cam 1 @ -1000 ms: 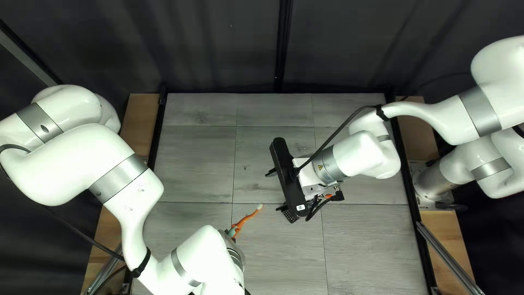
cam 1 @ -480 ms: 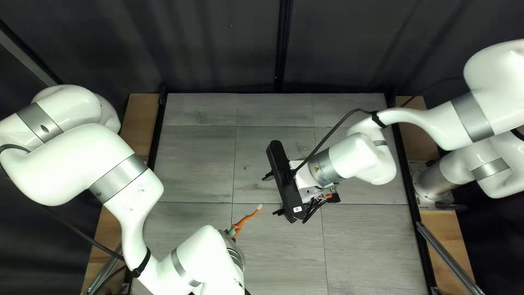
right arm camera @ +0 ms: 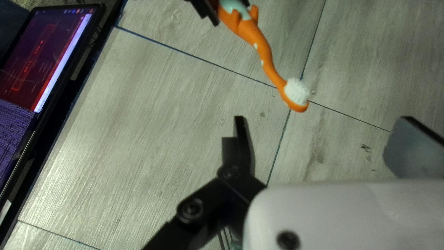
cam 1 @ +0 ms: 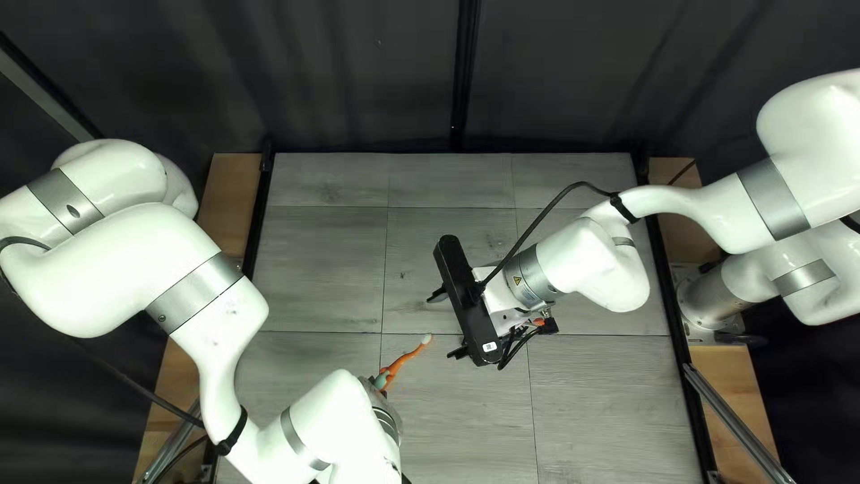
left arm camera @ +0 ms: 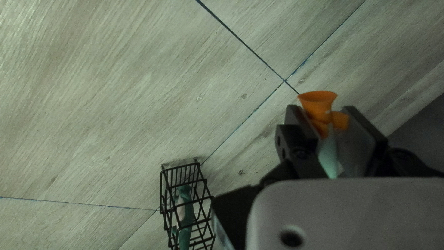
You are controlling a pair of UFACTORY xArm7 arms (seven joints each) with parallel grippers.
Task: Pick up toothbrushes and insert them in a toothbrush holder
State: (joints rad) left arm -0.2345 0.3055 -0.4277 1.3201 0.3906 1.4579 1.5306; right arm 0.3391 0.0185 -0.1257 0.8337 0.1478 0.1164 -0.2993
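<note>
In the top left view my left gripper is hidden under its wrist (cam 1: 387,414), with the orange toothbrush (cam 1: 405,361) sticking out. The left wrist view has my left gripper (left arm camera: 329,124) shut on that toothbrush (left arm camera: 318,107), its flared orange end between the fingers. Beside it a black wire holder (left arm camera: 184,167) contains a teal toothbrush (left arm camera: 185,210). Near mid-table, my right gripper (cam 1: 447,324) covers the holder from above. In the right wrist view my right gripper (right arm camera: 321,134) is wide open, nothing between its fingers; the orange toothbrush's bristles (right arm camera: 296,91) are ahead of it.
Wooden side strips (cam 1: 231,202) and dark rails border the grey table (cam 1: 322,269). A lit monitor (right arm camera: 39,60) stands past the table edge in the right wrist view. My left gripper's dark finger (right arm camera: 206,11) shows beside the orange toothbrush.
My right gripper has shifted slightly left and toward the near edge in the top left view, covering the black wire piece that showed at its end. My left arm and the orange toothbrush have stayed still.
</note>
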